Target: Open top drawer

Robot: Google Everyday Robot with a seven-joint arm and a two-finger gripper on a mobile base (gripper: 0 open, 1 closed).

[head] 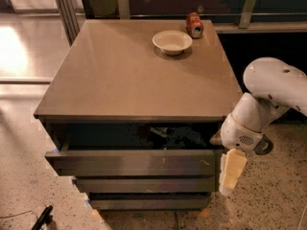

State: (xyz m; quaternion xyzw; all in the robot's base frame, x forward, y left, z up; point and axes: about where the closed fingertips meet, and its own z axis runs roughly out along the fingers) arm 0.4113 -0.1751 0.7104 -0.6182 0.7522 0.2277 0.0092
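The top drawer (134,162) is the widest of three dark grey-brown fronts under the cabinet top. It stands pulled out a short way, with a dark gap behind it where some dark items lie. A pale scratch shows near its right end. My gripper (230,171) hangs at the drawer's right end, its cream-coloured finger pointing down beside the front's right edge. The white arm (268,95) comes in from the right.
On the grey-brown cabinet top (120,80) a white bowl (172,41) and a red-orange can (194,25) lie near the back edge. Two shorter drawer fronts (144,183) sit below. A black object (42,218) lies on the speckled floor, front left. Railings stand behind.
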